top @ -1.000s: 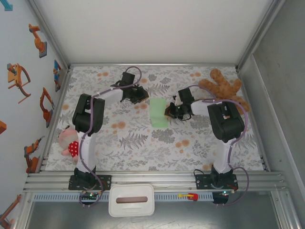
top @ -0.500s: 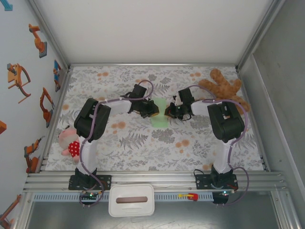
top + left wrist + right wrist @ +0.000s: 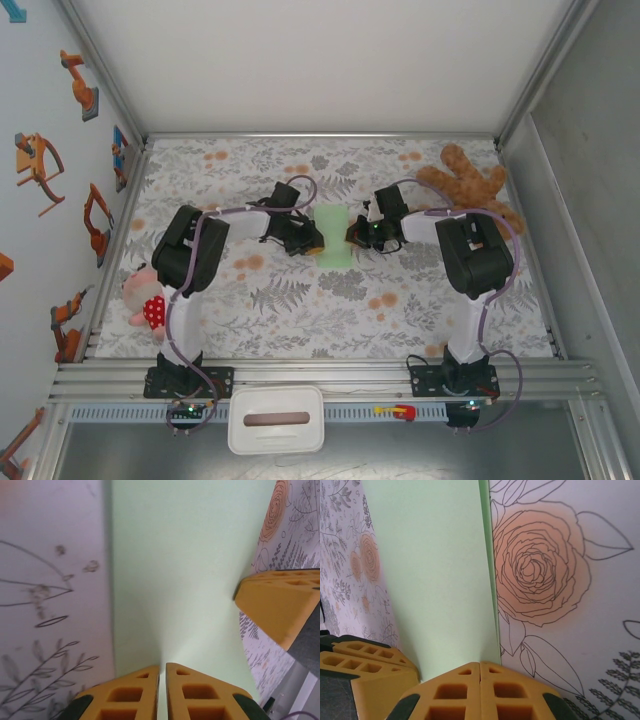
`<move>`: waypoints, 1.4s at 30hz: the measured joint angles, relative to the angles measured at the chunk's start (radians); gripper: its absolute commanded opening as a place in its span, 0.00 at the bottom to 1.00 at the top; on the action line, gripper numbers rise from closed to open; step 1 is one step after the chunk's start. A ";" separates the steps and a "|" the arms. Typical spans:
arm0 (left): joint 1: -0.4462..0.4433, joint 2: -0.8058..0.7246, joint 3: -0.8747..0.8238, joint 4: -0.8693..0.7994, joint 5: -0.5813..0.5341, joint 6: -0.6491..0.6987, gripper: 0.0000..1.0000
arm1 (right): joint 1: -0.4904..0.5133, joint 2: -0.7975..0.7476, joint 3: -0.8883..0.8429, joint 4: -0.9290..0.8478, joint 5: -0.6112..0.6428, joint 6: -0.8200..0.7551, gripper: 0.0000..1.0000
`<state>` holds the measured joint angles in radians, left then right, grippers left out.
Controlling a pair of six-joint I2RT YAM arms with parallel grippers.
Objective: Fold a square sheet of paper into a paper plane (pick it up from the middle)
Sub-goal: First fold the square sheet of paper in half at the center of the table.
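Observation:
The pale mint-green sheet of paper (image 3: 332, 240) lies flat mid-table as a folded, narrow rectangle. My left gripper (image 3: 313, 243) is shut, its tips resting on the paper's left part. In the left wrist view the paper (image 3: 180, 570) stretches ahead of the left gripper (image 3: 162, 666), whose orange jaws leave just a hairline gap. The right gripper's fingers (image 3: 275, 605) show at that view's right side. My right gripper (image 3: 352, 235) is shut at the paper's right edge. In the right wrist view the right gripper (image 3: 480, 664) meets the edge of the paper (image 3: 430, 565), with the left gripper's fingers (image 3: 365, 667) beyond.
A brown teddy bear (image 3: 470, 185) lies at the back right, close behind the right arm. A pink plush toy (image 3: 145, 295) sits at the left edge beside the left arm. A white box (image 3: 275, 418) stands in front of the table rail. Metal frame walls bound the floral tabletop (image 3: 300, 310).
The left arm swung right and nearer, bringing its gripper from behind-left of the paper onto the paper's left part. The right gripper stayed at the right edge.

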<state>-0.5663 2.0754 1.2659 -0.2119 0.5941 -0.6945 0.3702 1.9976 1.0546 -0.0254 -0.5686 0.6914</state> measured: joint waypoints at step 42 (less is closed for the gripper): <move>-0.021 -0.200 -0.201 -0.027 -0.049 0.001 0.14 | 0.000 0.000 -0.002 0.005 0.000 0.005 0.00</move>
<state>-0.5873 1.8751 1.0645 -0.2386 0.5449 -0.6937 0.3702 1.9972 1.0527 -0.0204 -0.5690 0.6960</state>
